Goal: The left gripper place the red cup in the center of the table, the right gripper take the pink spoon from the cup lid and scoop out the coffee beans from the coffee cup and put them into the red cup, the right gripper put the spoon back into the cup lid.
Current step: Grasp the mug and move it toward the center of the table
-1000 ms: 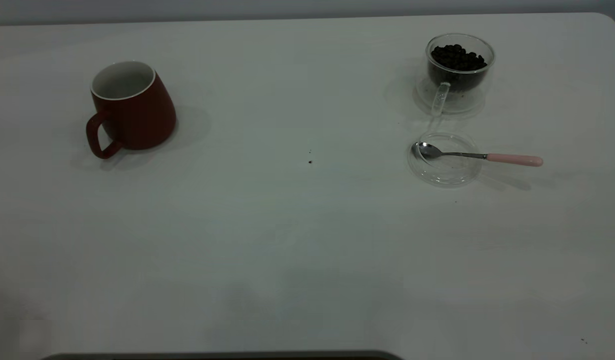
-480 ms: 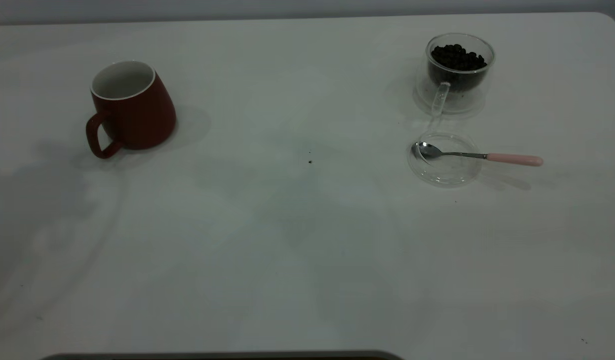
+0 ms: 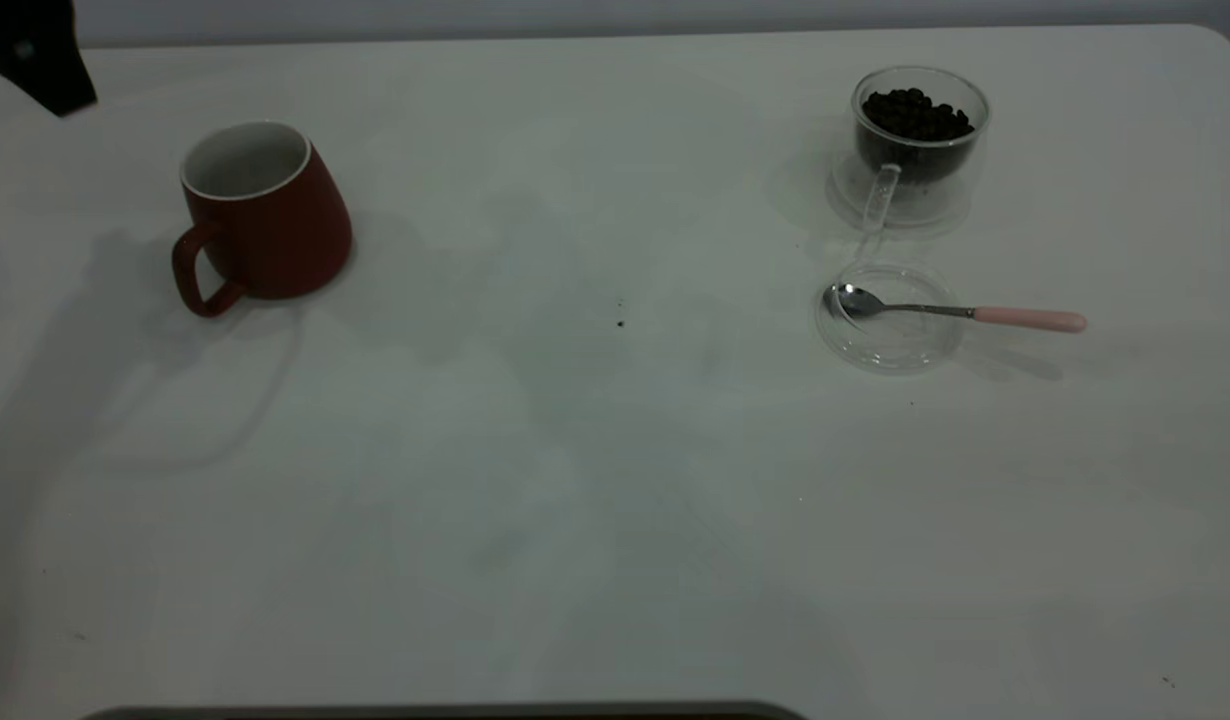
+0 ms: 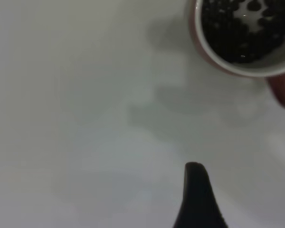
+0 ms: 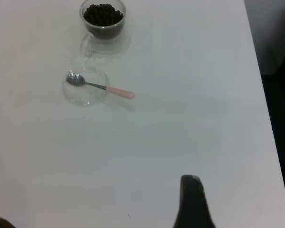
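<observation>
The red cup stands upright at the table's far left, handle toward the near side, white inside. In the left wrist view the red cup is at the picture's edge, its inside looking dark, and my left gripper is above bare table, apart from it. A black part of the left arm shows at the far left corner. The coffee cup holds coffee beans at the far right. The pink spoon lies with its bowl in the cup lid. My right gripper hangs high, far from the spoon.
A few dark specks lie near the table's middle. The table's right edge drops to dark floor in the right wrist view. A dark strip runs along the near edge.
A black part of the left arm has come into the exterior view at the far left corner, and shadows have spread over the left of the table. Cups, lid and spoon have not moved.
</observation>
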Action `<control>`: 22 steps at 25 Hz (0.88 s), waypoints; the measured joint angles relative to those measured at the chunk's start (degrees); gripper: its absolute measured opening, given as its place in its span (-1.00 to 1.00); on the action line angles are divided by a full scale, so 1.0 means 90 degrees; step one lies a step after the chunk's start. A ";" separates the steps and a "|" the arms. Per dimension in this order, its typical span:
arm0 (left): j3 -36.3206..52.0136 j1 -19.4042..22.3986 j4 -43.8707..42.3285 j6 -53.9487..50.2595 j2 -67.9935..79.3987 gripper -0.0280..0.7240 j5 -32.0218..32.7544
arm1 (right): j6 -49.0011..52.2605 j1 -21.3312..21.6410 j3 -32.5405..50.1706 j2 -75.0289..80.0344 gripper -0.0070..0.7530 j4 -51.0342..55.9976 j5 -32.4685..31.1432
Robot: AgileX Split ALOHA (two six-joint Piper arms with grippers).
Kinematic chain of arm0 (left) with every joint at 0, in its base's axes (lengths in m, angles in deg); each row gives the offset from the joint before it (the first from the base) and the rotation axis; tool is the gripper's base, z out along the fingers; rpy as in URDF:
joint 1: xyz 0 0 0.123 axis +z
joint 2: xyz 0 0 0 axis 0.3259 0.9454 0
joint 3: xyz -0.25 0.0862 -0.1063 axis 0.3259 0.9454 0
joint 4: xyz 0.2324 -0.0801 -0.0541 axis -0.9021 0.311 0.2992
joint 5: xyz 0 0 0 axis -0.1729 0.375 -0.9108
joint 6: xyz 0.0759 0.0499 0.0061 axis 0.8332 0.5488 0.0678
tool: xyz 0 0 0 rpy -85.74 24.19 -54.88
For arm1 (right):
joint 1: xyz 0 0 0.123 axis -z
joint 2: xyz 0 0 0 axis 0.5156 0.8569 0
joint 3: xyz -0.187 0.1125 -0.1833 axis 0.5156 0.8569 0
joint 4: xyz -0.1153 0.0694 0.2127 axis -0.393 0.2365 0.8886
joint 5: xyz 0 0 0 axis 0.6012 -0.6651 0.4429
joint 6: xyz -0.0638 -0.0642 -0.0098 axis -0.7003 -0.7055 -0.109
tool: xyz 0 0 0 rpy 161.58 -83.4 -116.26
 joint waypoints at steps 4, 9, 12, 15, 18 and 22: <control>-0.0002 0.0000 -0.0467 0.0270 0.0549 0.59 -0.0579 | 0.0000 0.0000 0.0000 0.0000 0.49 0.0000 0.0000; -0.0002 0.0000 -0.1035 0.0301 0.1073 0.59 -0.1196 | 0.0000 0.0000 0.0000 0.0000 0.49 0.0000 0.0000; -0.0007 -0.0012 -0.1147 0.0303 0.1269 0.59 -0.1609 | 0.0000 0.0000 0.0000 0.0000 0.49 0.0000 0.0000; -0.0007 -0.0108 -0.1196 0.0309 0.1402 0.59 -0.1809 | 0.0000 0.0000 0.0000 0.0000 0.49 0.0000 0.0000; -0.0007 -0.0288 -0.1229 0.0403 0.1475 0.59 -0.1842 | 0.0000 0.0000 0.0000 0.0000 0.49 0.0000 0.0000; -0.0007 -0.0580 -0.1241 0.0440 0.1542 0.59 -0.1893 | 0.0000 0.0000 0.0000 0.0000 0.49 0.0000 0.0000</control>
